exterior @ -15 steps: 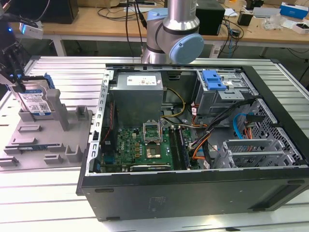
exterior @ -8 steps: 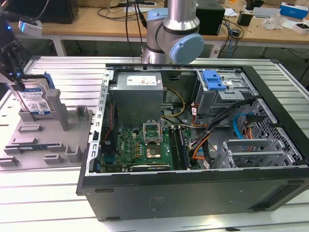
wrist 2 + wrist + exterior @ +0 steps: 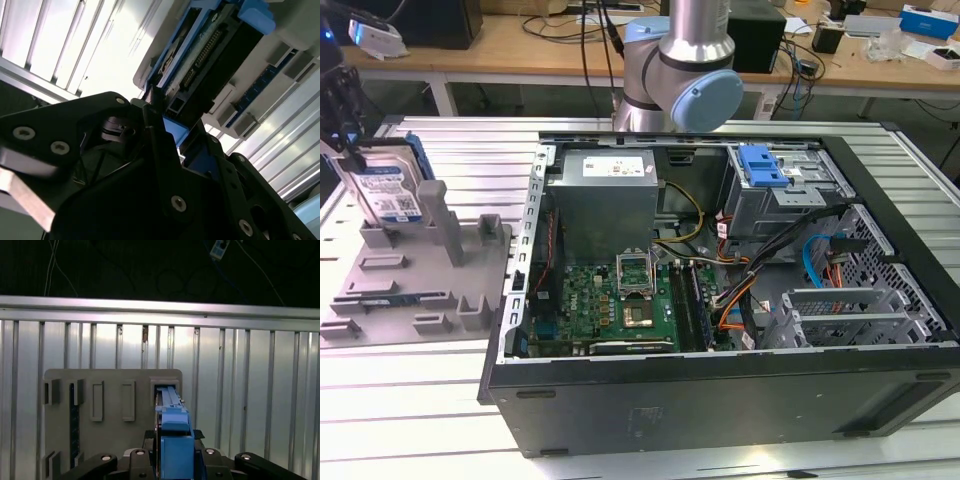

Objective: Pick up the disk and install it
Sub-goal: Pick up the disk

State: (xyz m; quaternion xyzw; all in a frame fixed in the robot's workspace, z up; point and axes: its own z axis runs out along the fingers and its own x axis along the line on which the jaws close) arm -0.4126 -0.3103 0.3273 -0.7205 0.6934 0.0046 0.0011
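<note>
The disk [image 3: 386, 186], a silver hard drive with a white-and-blue label in a blue carrier bracket, stands upright on edge at the exterior view's far left. Its lower end is at a slot of the grey holder fixture [image 3: 420, 275]; I cannot tell whether it still rests in the slot. My black gripper [image 3: 353, 150] is shut on the disk's upper end. In the first wrist view the disk [image 3: 173, 432] is seen edge-on between the fingers [image 3: 135, 457], above the fixture [image 3: 110, 390]. The second wrist view shows the disk's circuit-board side [image 3: 212, 52] past the gripper [image 3: 162, 125].
An open computer case [image 3: 720, 400] lies on the ribbed aluminium table [image 3: 440, 150], to the exterior view's right of the fixture. Inside are a motherboard [image 3: 610, 300], cables, and a grey drive cage [image 3: 790, 195] with a blue latch [image 3: 763, 165]. The arm's base [image 3: 680, 70] stands behind the case.
</note>
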